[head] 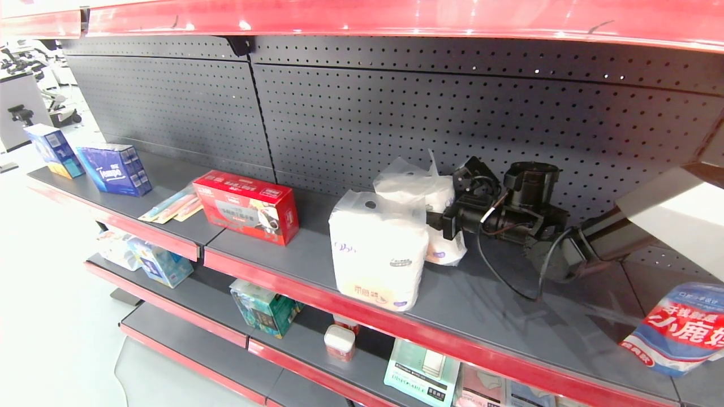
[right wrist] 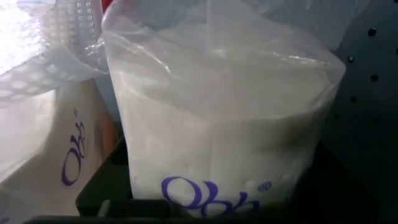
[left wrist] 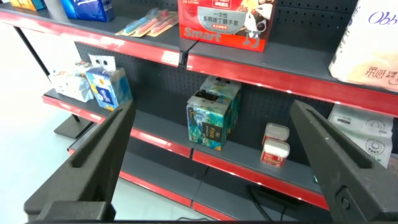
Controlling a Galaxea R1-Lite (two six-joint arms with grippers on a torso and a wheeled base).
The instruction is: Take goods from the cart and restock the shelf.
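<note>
The right gripper (head: 445, 219) is pressed up against a white plastic-wrapped tissue pack (head: 435, 195) that rests on the dark grey, red-edged shelf (head: 509, 316). The gripper is clamping the pack. Just beside that gripper, nearer the shelf's front edge, stands a second, larger white tissue pack (head: 378, 249), apparently shelved. The left gripper (left wrist: 211, 106) is spread wide and empty, with lower shelves beyond it. This pack looks all but placed; letting go, backing out and fetching further goods likely remain.

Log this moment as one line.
right pincer: shut on rear tissue pack | pack: on shelf, behind front tissue pack | left pincer: open, empty
</note>
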